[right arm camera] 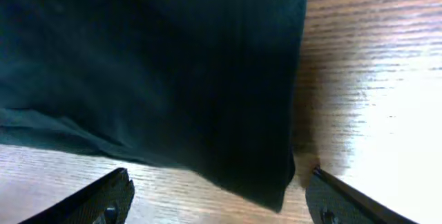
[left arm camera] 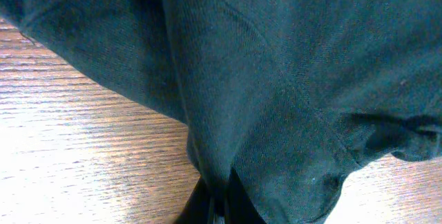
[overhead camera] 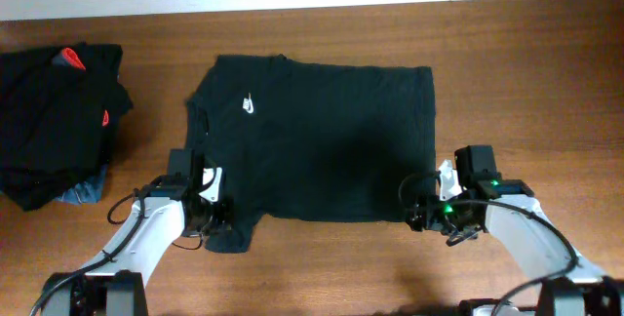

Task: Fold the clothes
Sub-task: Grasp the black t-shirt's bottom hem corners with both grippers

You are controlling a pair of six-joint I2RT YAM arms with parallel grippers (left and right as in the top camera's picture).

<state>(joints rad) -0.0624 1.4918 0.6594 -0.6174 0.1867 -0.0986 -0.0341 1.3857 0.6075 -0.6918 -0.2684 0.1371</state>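
A plain black shirt (overhead camera: 322,140) with a small white swoosh logo (overhead camera: 250,104) lies spread flat on the wooden table. My left gripper (overhead camera: 216,220) is at its near left corner, shut on the sleeve fabric (left arm camera: 276,148), which bunches between the fingers (left arm camera: 217,207). My right gripper (overhead camera: 421,214) is at the shirt's near right corner. Its fingers are wide open (right arm camera: 217,193) on either side of the hem corner (right arm camera: 276,182), which lies on the table.
A pile of other dark clothes (overhead camera: 54,121) with red marks sits at the table's left edge. Bare wooden table (overhead camera: 526,82) lies to the right of the shirt and along the front.
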